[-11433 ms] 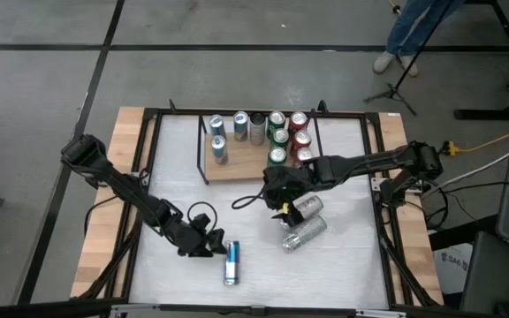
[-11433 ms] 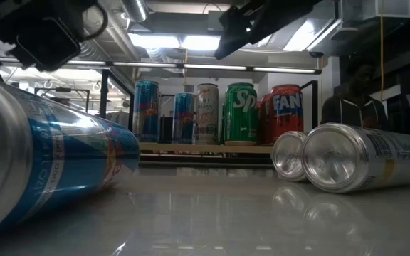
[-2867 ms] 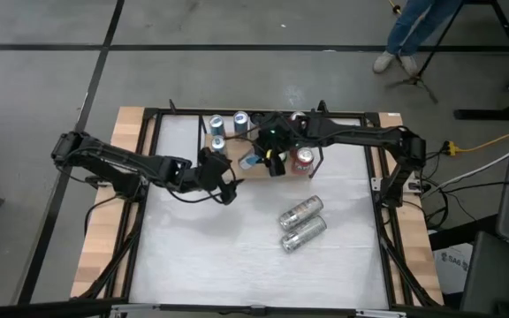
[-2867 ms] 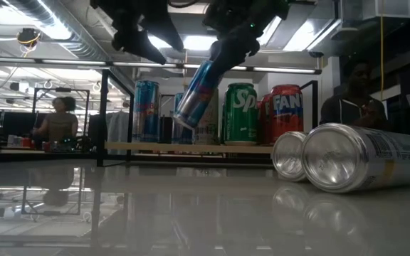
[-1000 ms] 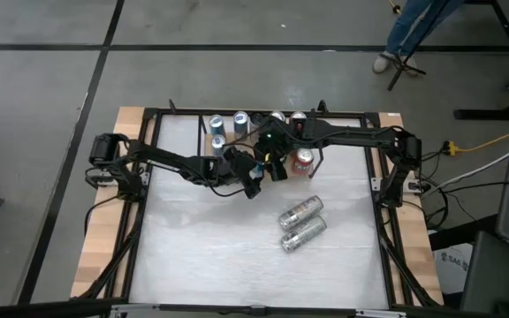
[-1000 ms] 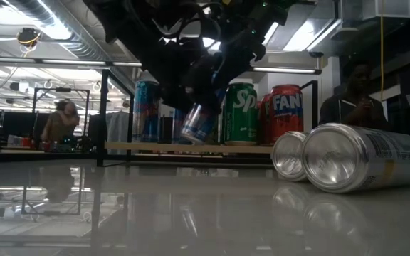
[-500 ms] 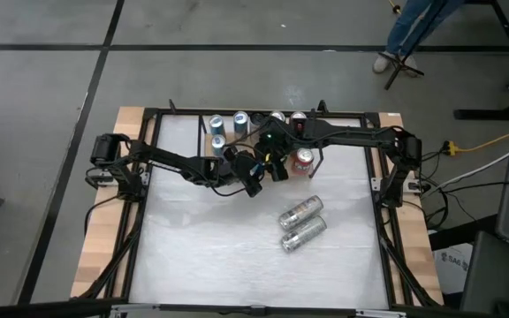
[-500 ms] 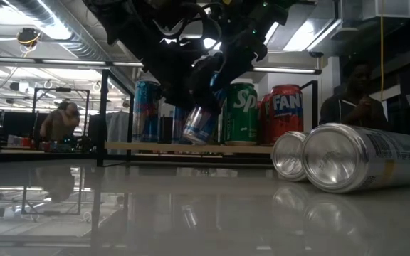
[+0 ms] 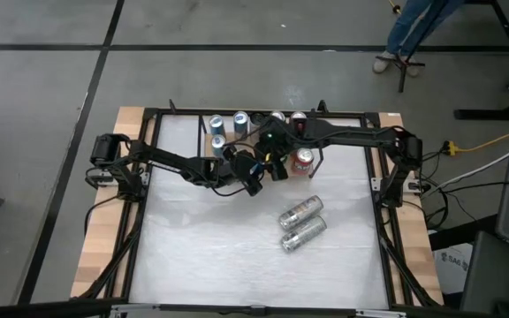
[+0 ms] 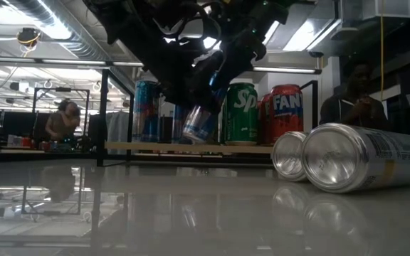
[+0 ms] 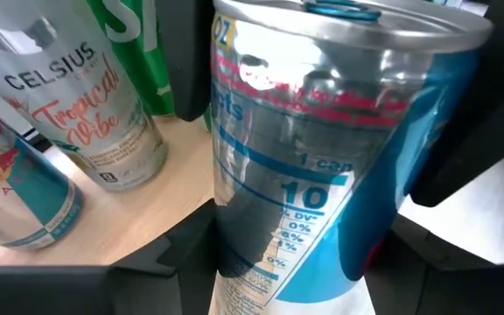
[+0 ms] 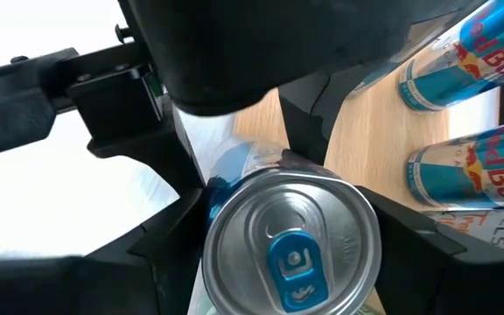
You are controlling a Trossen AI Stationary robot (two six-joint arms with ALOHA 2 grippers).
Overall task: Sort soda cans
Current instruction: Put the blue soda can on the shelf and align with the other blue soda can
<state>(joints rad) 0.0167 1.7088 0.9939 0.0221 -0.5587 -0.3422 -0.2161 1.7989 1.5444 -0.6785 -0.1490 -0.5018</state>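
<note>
Progress: most cans (image 9: pixel 300 160) standing sorted on board (image 9: pixel 208 170) | blue can (image 10: pixel 200 122) hanging tilted over board, left gripper (image 9: pixel 253 173) and right gripper (image 9: pixel 270 164) both clamping it | two silver cans (image 9: pixel 301 222) lying on table (image 9: pixel 201 256), remaining.

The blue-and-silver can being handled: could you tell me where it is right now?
The blue-and-silver can hangs tilted above the wooden tray's front edge, between both tools, just left of the green can in the low view.

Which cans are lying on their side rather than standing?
The two silver cans on the bare white tabletop, side by side right of centre. The other cans stand upright on the wooden board, except the blue-and-silver can held tilted between both grippers.
</note>
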